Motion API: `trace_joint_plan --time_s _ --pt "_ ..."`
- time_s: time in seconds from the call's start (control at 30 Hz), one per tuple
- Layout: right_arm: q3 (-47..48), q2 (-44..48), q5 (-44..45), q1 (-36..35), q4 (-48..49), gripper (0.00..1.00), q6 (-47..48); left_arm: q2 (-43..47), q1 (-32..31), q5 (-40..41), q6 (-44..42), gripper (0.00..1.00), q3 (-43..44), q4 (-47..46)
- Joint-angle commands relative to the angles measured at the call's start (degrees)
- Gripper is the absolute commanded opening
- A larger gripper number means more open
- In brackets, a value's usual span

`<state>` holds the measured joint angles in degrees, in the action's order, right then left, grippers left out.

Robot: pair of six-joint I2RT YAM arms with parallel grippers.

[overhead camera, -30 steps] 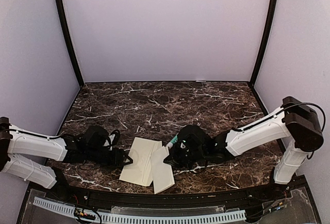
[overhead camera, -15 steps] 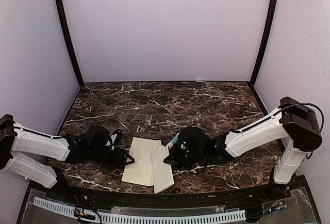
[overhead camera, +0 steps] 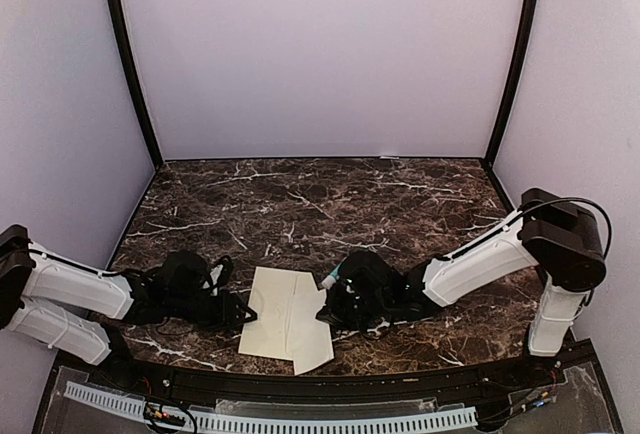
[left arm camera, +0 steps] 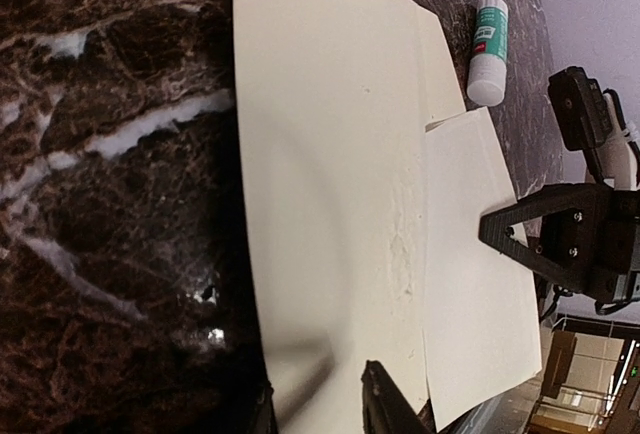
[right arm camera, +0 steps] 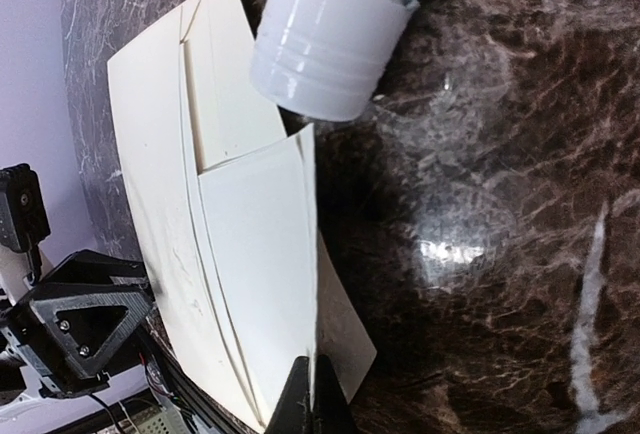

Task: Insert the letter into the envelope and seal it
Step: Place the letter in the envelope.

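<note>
— Whereabouts of the envelope [overhead camera: 268, 309]?
— Flat on the worktop [overhead camera: 300, 204], close to the near edge, between the two arms. Long side running near to far, so reachable from both sides.
— And the left pincer [overhead camera: 243, 311]?
— Low at the envelope's left edge, jaws narrowed astride it with a gap showing in the wrist view. Not pinched yet, going by that. Probably there to pin or lift that side against sliding.
— And the right pincer [overhead camera: 325, 316]?
— Clamped tight on the edge of the sheet overlapping the envelope's right side. Hard to tell flap from letter [overhead camera: 312, 342] at this angle. Taken here for the letter, gripped by its thin edge to feed it into the opening.
— Anything else about?
— Just a glue stick [overhead camera: 328, 279], lying on its side just far of the right pincer, at the paper's far right corner. Kept handy for the sealing, presumably.
— Stage of the job?
— Insertion, by my reckoning. Sticking out at the near right, so not yet in. Sealing not begun.
</note>
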<state>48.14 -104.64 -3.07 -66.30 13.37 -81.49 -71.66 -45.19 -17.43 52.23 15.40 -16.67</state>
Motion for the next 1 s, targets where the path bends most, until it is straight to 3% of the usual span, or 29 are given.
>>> trace_joint_plan --time_s 0.0,0.13,0.33,0.97 --pt "1.75 -1.06 -0.09 0.39 1.65 0.0 0.61 0.3 0.1 -1.51 2.08 0.26 -1.99 -2.21" --pt "1.96 -1.18 -0.05 0.49 1.66 0.0 0.62 1.05 0.1 -1.64 2.52 0.19 -2.33 -2.52" --pt "1.54 -0.68 0.86 0.58 2.6 0.0 0.48 2.31 0.1 -1.9 2.68 0.0 -2.85 -2.73" --pt "5.07 -1.81 9.47 1.48 2.31 0.0 5.27 0.51 0.1 -3.37 2.25 0.0 -3.41 -2.68"
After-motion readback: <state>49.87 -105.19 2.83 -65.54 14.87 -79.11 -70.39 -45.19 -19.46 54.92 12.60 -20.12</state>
